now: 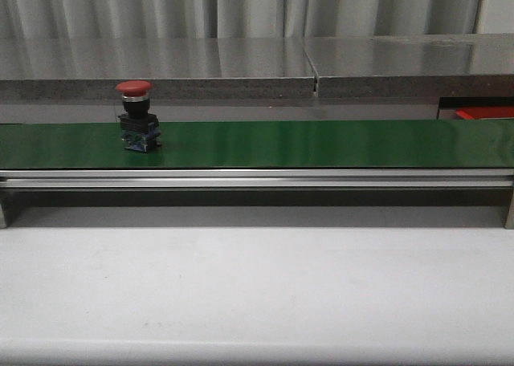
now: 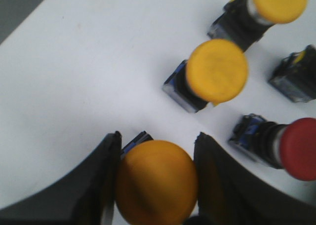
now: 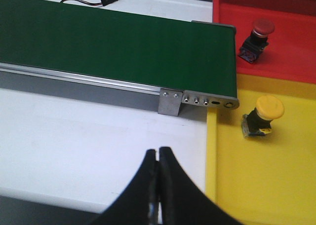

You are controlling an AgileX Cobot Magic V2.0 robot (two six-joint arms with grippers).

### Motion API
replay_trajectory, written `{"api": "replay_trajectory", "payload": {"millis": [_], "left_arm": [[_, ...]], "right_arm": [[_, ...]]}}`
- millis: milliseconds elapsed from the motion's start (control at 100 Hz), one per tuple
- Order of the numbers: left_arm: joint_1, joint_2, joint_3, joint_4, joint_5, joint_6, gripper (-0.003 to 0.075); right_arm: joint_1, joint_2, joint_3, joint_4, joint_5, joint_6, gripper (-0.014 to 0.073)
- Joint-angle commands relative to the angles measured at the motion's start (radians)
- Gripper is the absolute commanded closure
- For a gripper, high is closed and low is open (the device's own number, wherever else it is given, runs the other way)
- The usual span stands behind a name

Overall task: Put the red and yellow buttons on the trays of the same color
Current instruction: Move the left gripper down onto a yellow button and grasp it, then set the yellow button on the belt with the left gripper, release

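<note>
Left gripper: your fingers flank a yellow button; contact unclear
Nearby: two more yellow buttons; one red button
Surface: white table

My white table | carries green conveyor belt | red-capped push button upright on belt, left end

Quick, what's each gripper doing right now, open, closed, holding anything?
Left gripper: fingers on either side of a yellow button, apparently closed on it.
Right gripper: closed, holding nothing.
</note>
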Motion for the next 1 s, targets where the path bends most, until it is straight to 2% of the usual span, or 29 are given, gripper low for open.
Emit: {"api": "replay_trajectory", "payload": {"millis": [0, 280, 600, 990], "left_arm": [[-0.013, -0.129, -0.038, -0.037, -0.024, 0.005, 0.0739], [-0.154, -0.284, -0.038, -0.046, 0.034, 0.030, 0.0739], [-0.342, -0.262, -0.038, -0.042, 0.071, 0.069, 0.0739], [-0.375, -0.175, -0.036, -0.046, 0.054, 0.085, 0.0739]], "right_arm": [[0.003, 0.002, -0.026, 0.006, -0.060, -0.008, 0.0711], [0.003, 0.002, -0.026, 0.006, -0.060, -0.008, 0.0711], [0.003, 0.002, -0.026, 0.006, -0.060, -0.008, 0.0711], [0.003, 0.002, -0.026, 0.006, -0.060, -0.008, 0.0711]]}}
